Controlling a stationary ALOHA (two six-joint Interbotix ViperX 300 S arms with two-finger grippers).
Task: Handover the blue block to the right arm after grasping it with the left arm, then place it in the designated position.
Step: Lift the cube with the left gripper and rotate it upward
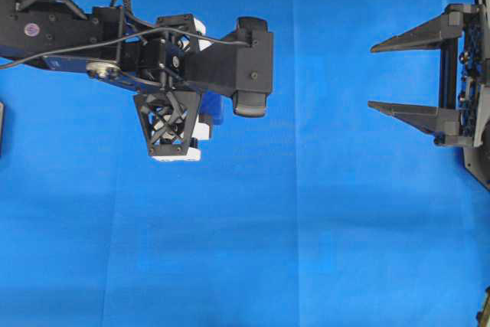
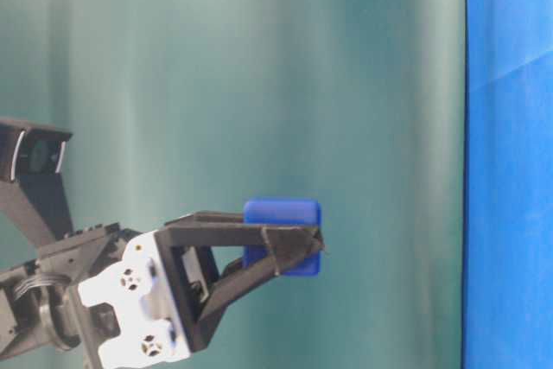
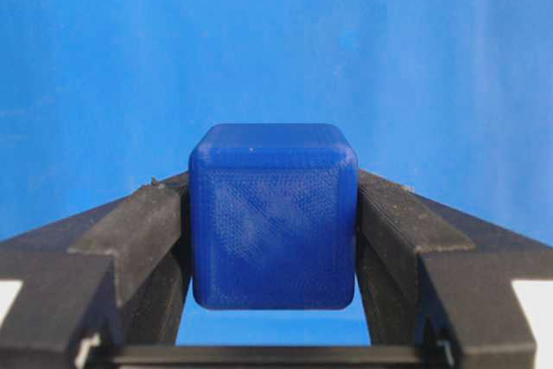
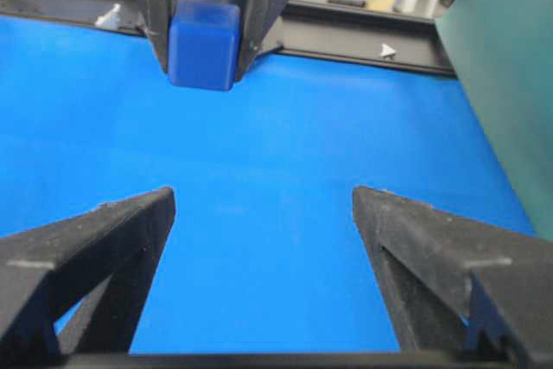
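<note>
From above we see the left arm reaching in from the left over the blue cloth, its gripper pointing down, so the blue block shows only as a sliver beside the white brackets. The left wrist view fills that gap: the block sits squarely between the two black fingers, which pinch it on both side faces (its top rises above the fingertips). The table-level view adds what neither of those gives us, namely that the block hangs in the air, clear of the cloth. The right gripper waits at the right edge, well apart from the block, with its fingers spread wide and nothing between them. Its own camera looks between those fingers toward the far side, where the block sits pinched.
</note>
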